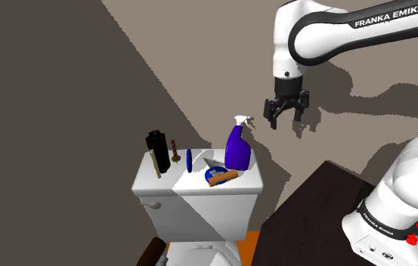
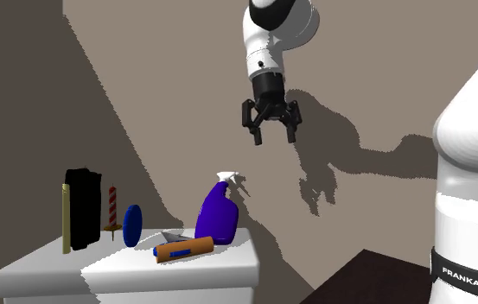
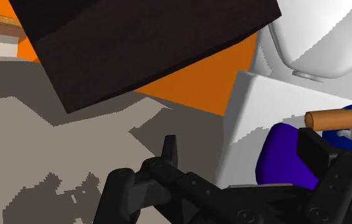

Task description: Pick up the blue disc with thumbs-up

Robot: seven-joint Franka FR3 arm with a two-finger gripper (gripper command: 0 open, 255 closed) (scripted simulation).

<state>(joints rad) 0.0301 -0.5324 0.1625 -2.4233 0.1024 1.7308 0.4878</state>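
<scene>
The claw (image 1: 286,113) is being held wide open and empty, high up by the wall, above and a little past the end of the toilet tank (image 1: 199,198) where a purple spray bottle (image 1: 237,149) is standing. In the wrist view its two fingers are being shown well apart with nothing clasped between them, and the bottle is being glimpsed beside one of them.

The blue disc (image 1: 189,159) is being carried near the middle of the tank's lid, toward the back edge, standing upright on its rim. It is being flanked by a small striped post (image 1: 174,150) and a black bottle (image 1: 154,153) toward the lid's far end, and by the spray bottle toward the claw's end. An orange-handled tool (image 1: 222,177) is lying nearer the front edge, between the disc and the sprayer. No thumbs-up mark is being made out on the disc from here.

The relation that matters is being judged as this: the disc is lying well below the claw and farther along the lid, with the spray bottle standing in between. The disc is thin, its flat faces seemingly turned toward the two ends of the lid. A descent from above is probably being called for, past the bottle's top, with the fingers lined up along the lid's length so that the thin edge is being straddled
</scene>
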